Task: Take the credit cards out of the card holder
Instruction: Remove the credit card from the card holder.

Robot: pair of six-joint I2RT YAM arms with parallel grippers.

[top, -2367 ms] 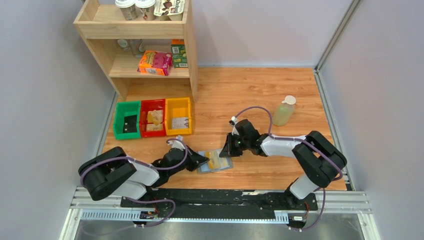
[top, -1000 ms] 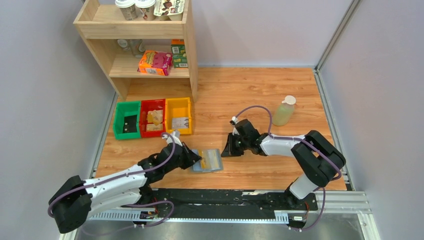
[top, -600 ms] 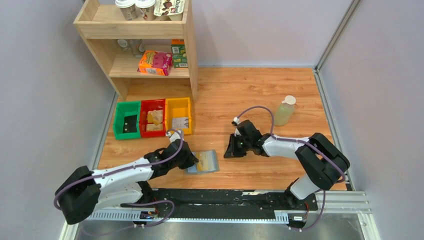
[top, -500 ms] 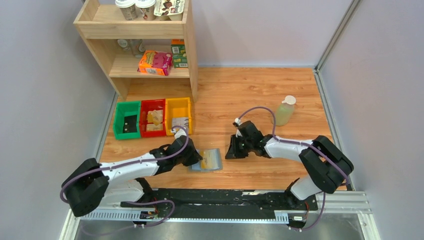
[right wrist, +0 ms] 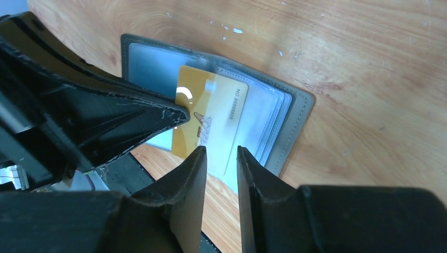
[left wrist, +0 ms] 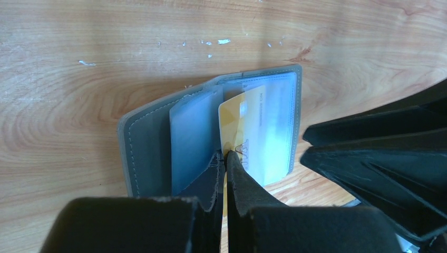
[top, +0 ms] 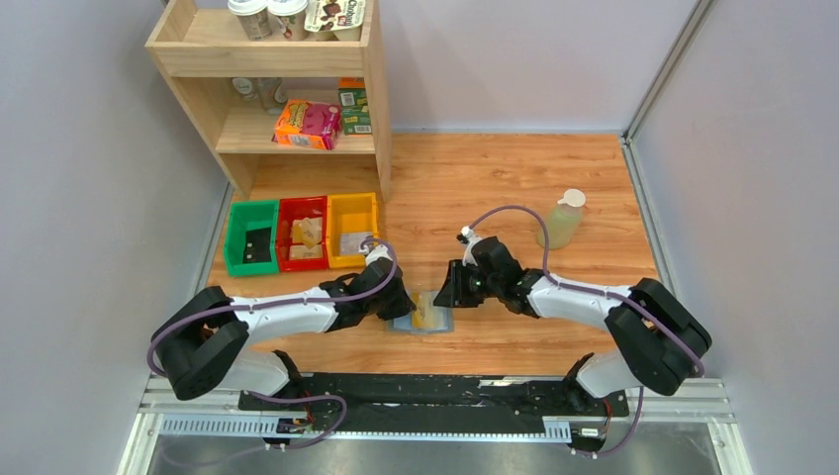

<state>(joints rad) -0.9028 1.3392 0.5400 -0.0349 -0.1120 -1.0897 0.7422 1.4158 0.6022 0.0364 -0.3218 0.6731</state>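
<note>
Seen from above, the card holder [top: 442,324] lies open on the bench [top: 514,188] near its front edge. The left fingers [top: 401,302] are at its left side and the right fingers [top: 450,293] just beside its far right corner. They are close enough that a careless pull could knock one arm into the other. In the left wrist view, the left fingers [left wrist: 240,184] are pinched shut on one edge of a yellow credit card [left wrist: 248,121], and part of the card lies under a clear sleeve. The bite looks small, so the card may slip free. In the right wrist view, the right fingers [right wrist: 192,176] are narrowly parted and hold nothing, poised over the edge of the sleeves. Nothing appears to pin the card holder [right wrist: 298,108], so I judge it could drag along with the credit card [right wrist: 211,121]. If the right fingers press down on the card itself, it would jam.
</note>
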